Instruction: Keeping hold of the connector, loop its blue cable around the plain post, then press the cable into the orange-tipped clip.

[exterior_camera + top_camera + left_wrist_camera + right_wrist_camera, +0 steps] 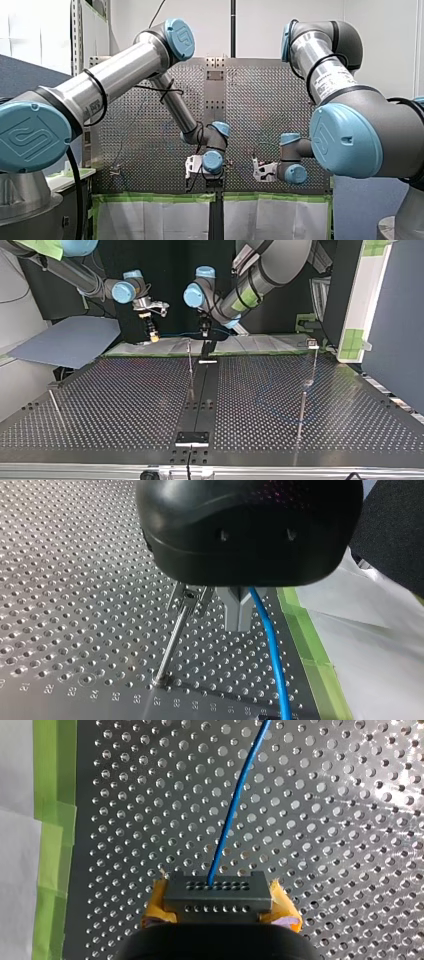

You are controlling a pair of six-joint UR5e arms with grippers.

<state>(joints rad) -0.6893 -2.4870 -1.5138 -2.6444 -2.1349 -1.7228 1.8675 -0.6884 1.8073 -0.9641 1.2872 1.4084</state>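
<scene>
The perforated table (125, 400) carried a thin post (172, 640), upright in the top view. Two grippers were present. My left gripper (205, 334), black, hung just beside the post, and its opening could not be determined. My right gripper (219, 901), left of the post in the top view, was clamped on the one connector (217, 890). Its long axis lay crosswise between the yellow pads (156, 906). One blue cable (232, 815) left the connector's face pointing straight ahead and passed close beside the post.

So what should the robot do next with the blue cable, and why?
Probably swing the connector, clamped in my right gripper, sideways past the thin post. The blue cable runs beside that post, not around it, so the loop is not yet begun.
</scene>
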